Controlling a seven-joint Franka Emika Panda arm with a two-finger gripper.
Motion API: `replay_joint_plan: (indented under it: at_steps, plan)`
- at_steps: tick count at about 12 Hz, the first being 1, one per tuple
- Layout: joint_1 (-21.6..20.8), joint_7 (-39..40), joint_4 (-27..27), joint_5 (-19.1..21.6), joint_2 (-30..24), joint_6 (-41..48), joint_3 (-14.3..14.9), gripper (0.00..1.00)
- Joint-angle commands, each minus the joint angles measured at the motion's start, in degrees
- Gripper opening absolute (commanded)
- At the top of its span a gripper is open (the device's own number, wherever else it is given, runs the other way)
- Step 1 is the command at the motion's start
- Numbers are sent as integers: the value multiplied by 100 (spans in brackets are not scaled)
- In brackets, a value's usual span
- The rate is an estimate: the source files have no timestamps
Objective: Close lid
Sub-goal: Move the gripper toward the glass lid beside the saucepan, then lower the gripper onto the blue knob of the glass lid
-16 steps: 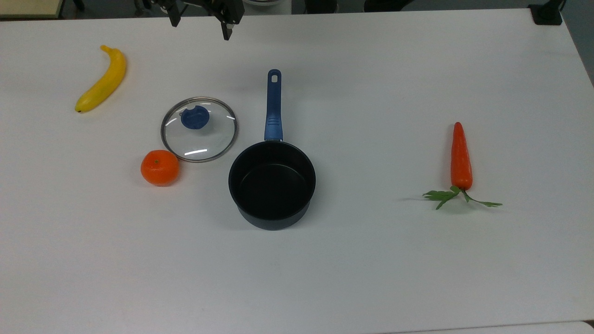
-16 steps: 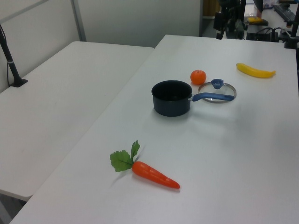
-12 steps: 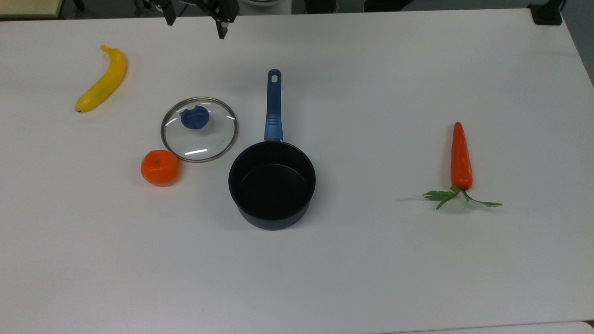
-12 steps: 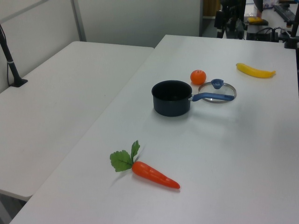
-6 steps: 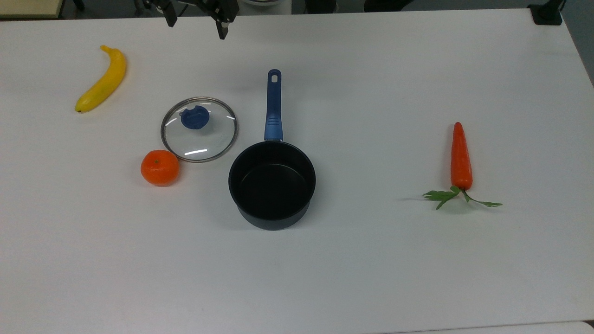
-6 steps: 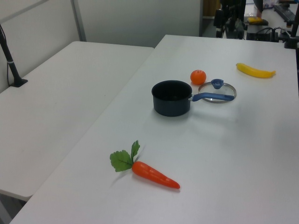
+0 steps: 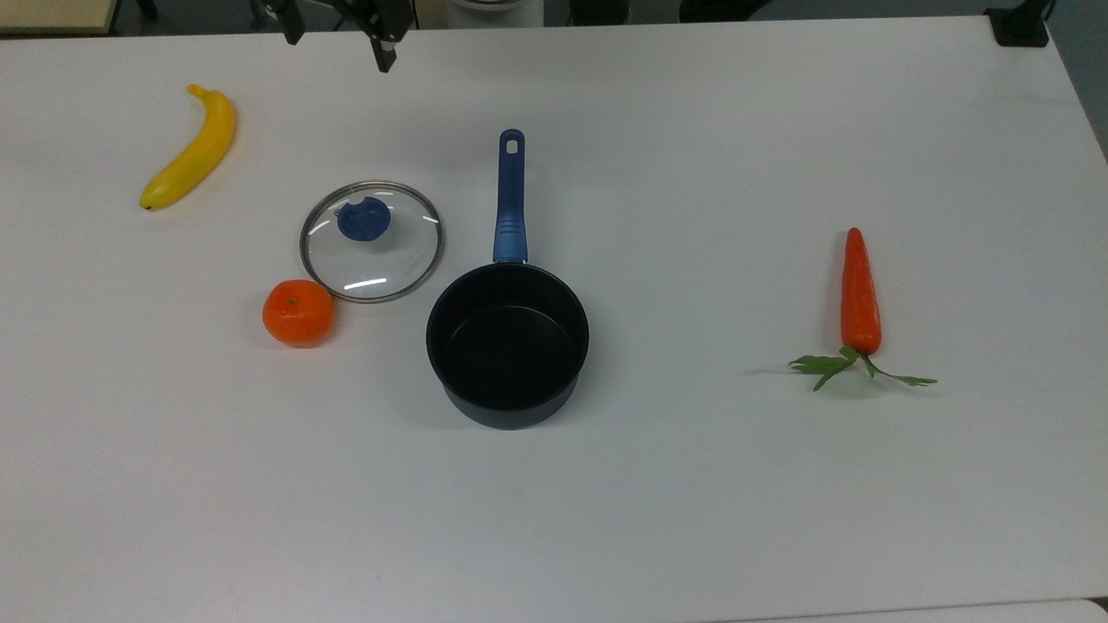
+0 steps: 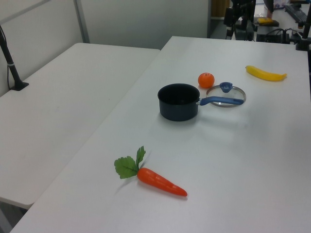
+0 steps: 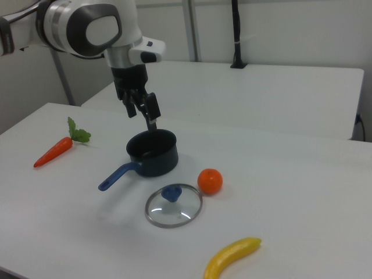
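Lid (image 7: 372, 241): glass, blue knob (image 7: 363, 218), lying flat on the white tabletop (image 7: 692, 484), just beside the saucepan (image 7: 507, 344) on the top view's left, near its blue handle (image 7: 510, 199); not yet sitting on the pan. Saucepan: standing open and empty, so nothing of the closing is done. Claw (image 9: 139, 110): hanging in the air above the tabletop, well apart from the lid, fingers spread and carrying nothing. Orange (image 7: 298, 312): sitting just beside the lid's rim, away from the saucepan. Banana (image 7: 190, 147) and carrot (image 7: 859, 294): lying well apart from the saucepan. Remaining, by judgement: reaching, gripping the knob, lifting, seating the lid on the pan.
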State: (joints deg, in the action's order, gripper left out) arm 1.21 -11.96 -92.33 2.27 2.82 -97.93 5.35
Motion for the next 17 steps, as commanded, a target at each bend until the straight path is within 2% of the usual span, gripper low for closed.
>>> replay_joint_plan:
  at_steps: [1,3,4,8,9,10,14,16,17]
  plan:
    - [-42,279,-154,133,182,-112,404,100]
    - [-77,474,-276,142,385,-234,712,100]
    - [-86,1119,-530,142,420,-505,782,100]
    - [-130,1949,-831,264,798,-1113,967,100]
    - [-139,1151,-822,726,868,-1184,1063,100]
    - [-147,325,-840,731,895,-1393,1064,100]
    - [-77,-1849,-945,722,878,-1519,1056,100]
    - [-77,-2431,-1243,713,834,-1509,959,100]
    - [-60,-2626,-1435,618,825,-1536,794,100]
